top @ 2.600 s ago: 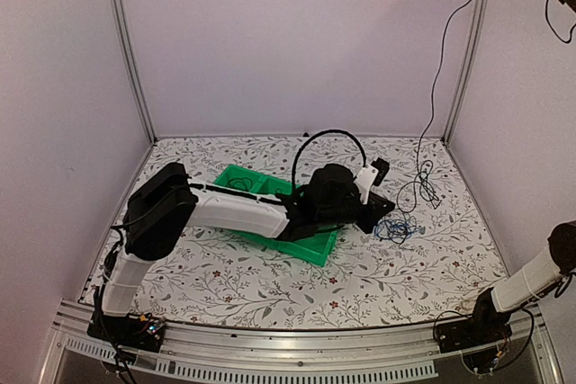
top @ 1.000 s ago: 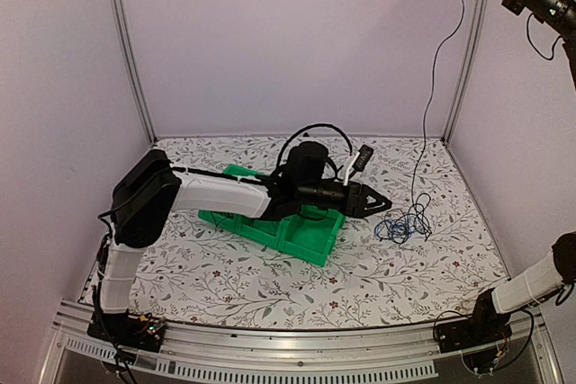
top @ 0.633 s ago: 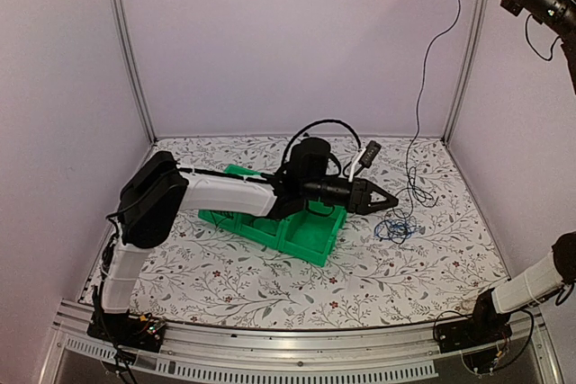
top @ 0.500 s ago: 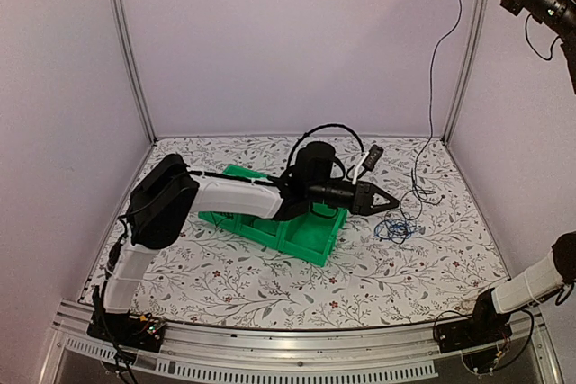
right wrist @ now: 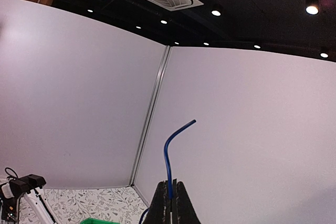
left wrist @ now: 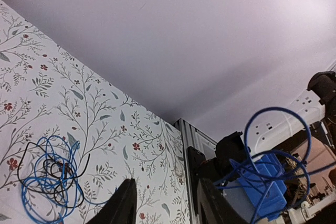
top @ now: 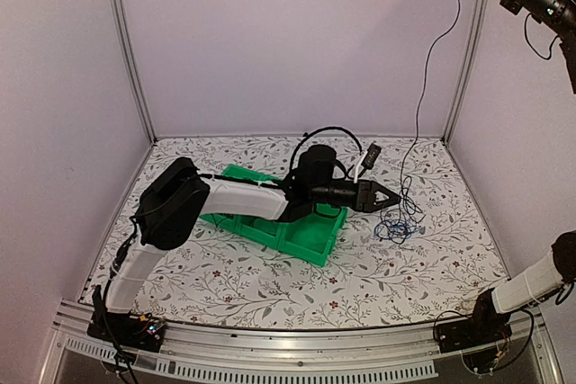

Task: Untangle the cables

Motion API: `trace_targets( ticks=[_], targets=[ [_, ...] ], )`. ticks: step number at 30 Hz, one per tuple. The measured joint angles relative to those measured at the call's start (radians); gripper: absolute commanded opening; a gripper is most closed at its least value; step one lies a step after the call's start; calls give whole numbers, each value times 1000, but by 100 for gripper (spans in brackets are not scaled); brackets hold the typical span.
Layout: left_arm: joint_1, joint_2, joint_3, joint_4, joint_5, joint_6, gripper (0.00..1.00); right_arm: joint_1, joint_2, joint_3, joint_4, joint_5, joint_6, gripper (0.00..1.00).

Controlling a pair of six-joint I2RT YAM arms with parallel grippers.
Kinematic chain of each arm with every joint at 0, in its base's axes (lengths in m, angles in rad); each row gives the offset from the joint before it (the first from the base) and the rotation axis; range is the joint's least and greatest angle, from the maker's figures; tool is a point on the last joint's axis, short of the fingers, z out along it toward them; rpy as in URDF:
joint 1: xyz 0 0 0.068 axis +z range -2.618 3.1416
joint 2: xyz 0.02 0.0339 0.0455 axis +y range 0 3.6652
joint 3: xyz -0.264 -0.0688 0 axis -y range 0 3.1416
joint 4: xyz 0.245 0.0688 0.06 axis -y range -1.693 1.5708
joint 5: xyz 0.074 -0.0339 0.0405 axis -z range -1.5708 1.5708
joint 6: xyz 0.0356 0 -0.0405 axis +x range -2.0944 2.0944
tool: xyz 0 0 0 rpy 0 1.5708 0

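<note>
In wrist view, right end effector [right wrist: 170, 186] pinching blue cable [right wrist: 166, 153], left end effector [top: 393, 197] released

- Cables [top: 396, 227]: thin blue and black wires, loosely knotted in a small flat heap, right of centre in the overhead view.
- One blue strand [top: 421, 87]: rises from the heap toward the upper right corner.

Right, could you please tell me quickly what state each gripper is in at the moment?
Left gripper: open, holding nothing.
Right gripper: shut on the blue cable.
</note>
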Motion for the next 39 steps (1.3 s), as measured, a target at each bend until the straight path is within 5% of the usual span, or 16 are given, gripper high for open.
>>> trace_targets(
  ticks=[3, 12, 18, 39],
  targets=[
    [0, 0, -3, 10, -6, 0, 39, 0, 0, 0, 2, 0, 1, 0],
    [15, -83, -168, -53, -175, -42, 62, 0, 0, 0, 7, -3, 3, 0],
    [45, -155, -311, 56, -202, -85, 64, 0, 0, -5, 14, -5, 8, 0],
    [20, -2, -13, 103, 2, -87, 53, 0, 0, -11, 21, -16, 11, 0]
  ],
)
